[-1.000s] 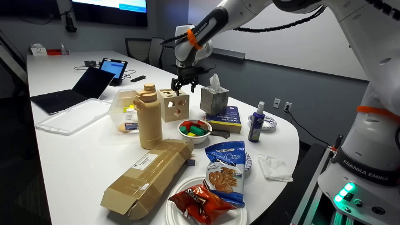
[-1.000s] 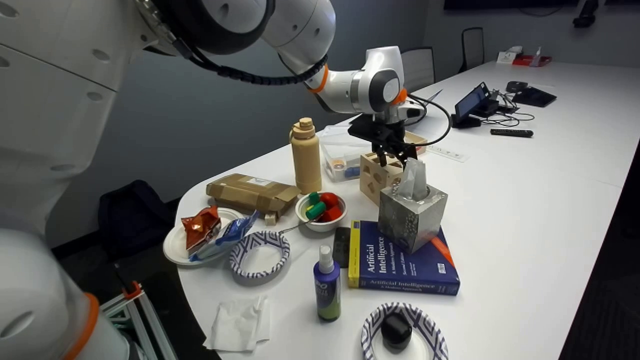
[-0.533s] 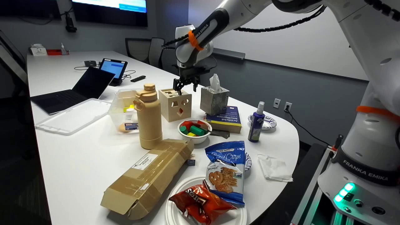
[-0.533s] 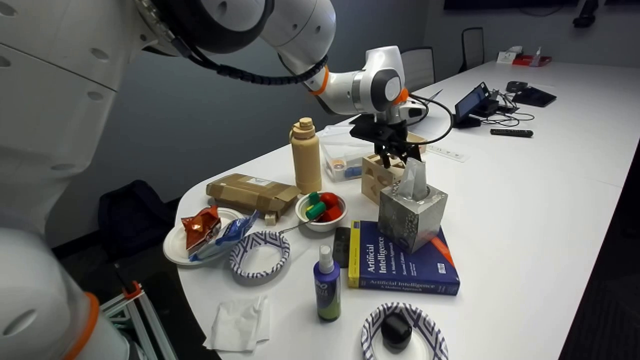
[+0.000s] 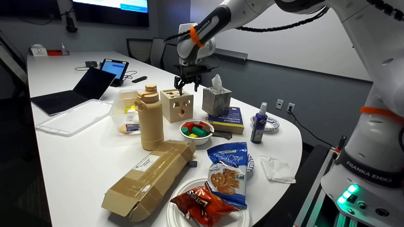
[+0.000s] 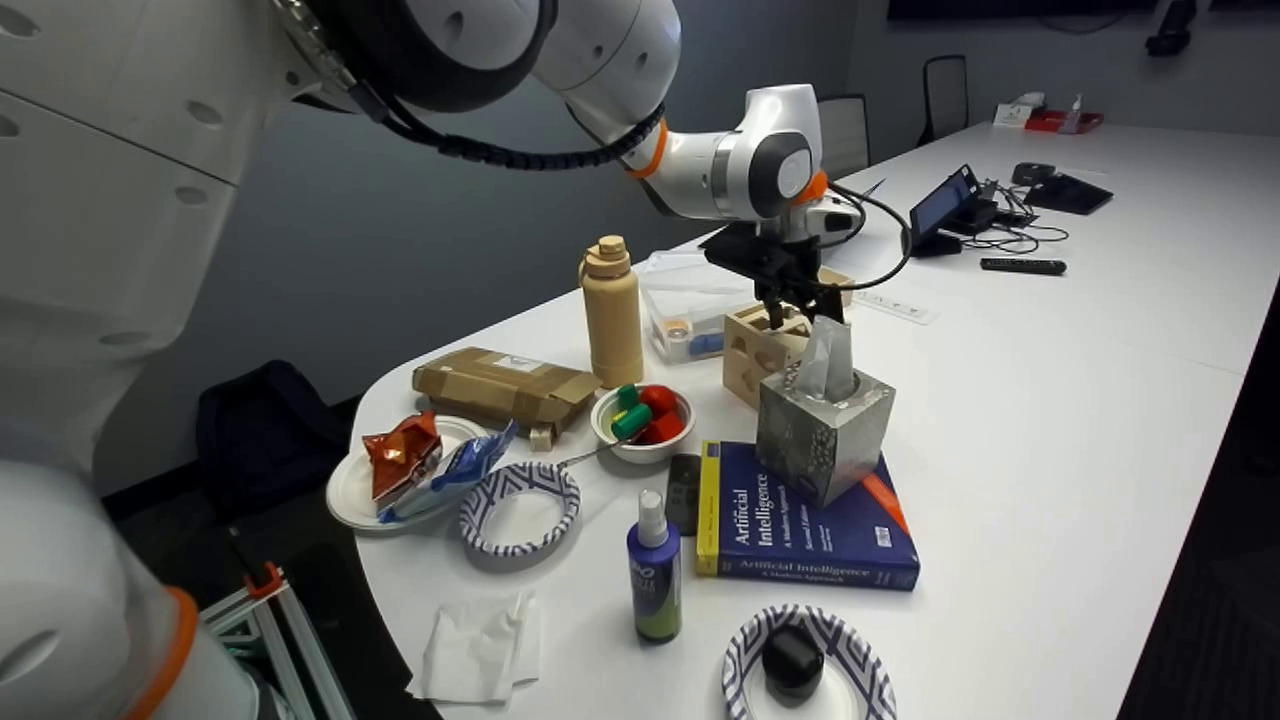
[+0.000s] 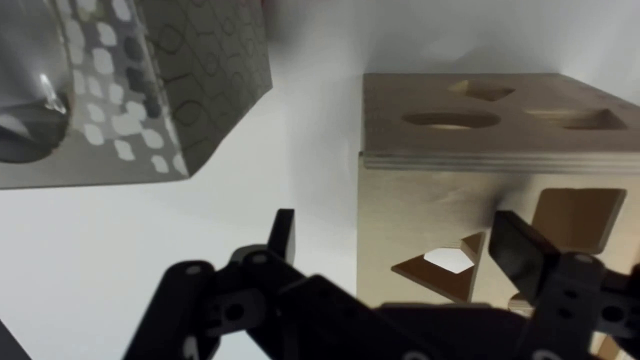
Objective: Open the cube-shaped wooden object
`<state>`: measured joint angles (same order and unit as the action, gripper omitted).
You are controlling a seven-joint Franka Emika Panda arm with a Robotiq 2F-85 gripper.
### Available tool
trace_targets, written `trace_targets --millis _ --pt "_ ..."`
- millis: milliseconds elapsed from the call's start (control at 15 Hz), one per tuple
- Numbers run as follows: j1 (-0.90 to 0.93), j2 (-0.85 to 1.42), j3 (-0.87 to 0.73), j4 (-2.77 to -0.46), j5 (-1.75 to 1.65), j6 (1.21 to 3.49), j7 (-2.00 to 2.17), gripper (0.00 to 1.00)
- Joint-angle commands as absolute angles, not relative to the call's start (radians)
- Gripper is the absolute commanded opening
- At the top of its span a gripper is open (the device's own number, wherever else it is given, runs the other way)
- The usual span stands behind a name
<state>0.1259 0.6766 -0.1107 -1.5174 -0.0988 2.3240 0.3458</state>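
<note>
One wooden cube box (image 5: 173,113) stands upright on the counter (image 5: 94,157), its sides and top pierced with cut-out holes; the top lies flat in place. One black claw (image 7: 392,220) hangs over it, the two fingers (image 7: 517,250) spread wide, with nothing gripped between them. In the wrist view, one finger reaches over the top next to a square hole, and its mate is out past the edge, on the tissue box's side. Whether the tip touches the wood, I cannot tell.

One tissue box (image 6: 820,440), a single tissue sticking up, rests on one thick book (image 6: 800,555) near the cube. On the opposite side are one tan water bottle (image 5: 152,123) and one clear plastic bin (image 5: 116,121), with one lid (image 5: 72,117) beside the bin. One white bowl (image 6: 645,452) holds at least two green blocks (image 5: 199,131) and two red ones. One white plate (image 5: 172,217) carries two snack bags (image 5: 202,205), next to one cardboard package (image 5: 148,181). In an exterior view, one spray bottle (image 6: 655,590) stands between two patterned paper bowls (image 6: 738,665), near one white napkin (image 6: 478,650). There are also two remotes (image 6: 1023,266) and one laptop (image 5: 79,93).
</note>
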Motion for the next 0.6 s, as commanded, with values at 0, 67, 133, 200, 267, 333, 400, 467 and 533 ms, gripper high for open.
trace_targets --millis 0,67,133,200,267,333,400,467,533 --pt "0.097 0.709 -0.083 -1.451 -0.044 2.296 0.35 1.0" --pt "0.098 0.717 -0.087 -1.445 -0.043 2.302 0.358 1.0" --pt "0.1 0.723 -0.09 -1.438 -0.042 2.305 0.362 1.0" --pt "0.104 0.731 -0.097 -1.434 -0.049 2.31 0.369 1.0" --pt "0.109 0.737 -0.103 -1.431 -0.056 2.312 0.377 1.0" --pt "0.112 0.746 -0.107 -1.425 -0.062 2.315 0.383 1.0" --pt "0.114 0.753 -0.111 -1.421 -0.064 2.318 0.389 1.0" --pt "0.115 0.76 -0.113 -1.415 -0.065 2.319 0.395 1.0" --pt "0.116 0.766 -0.114 -1.409 -0.066 2.321 0.398 1.0"
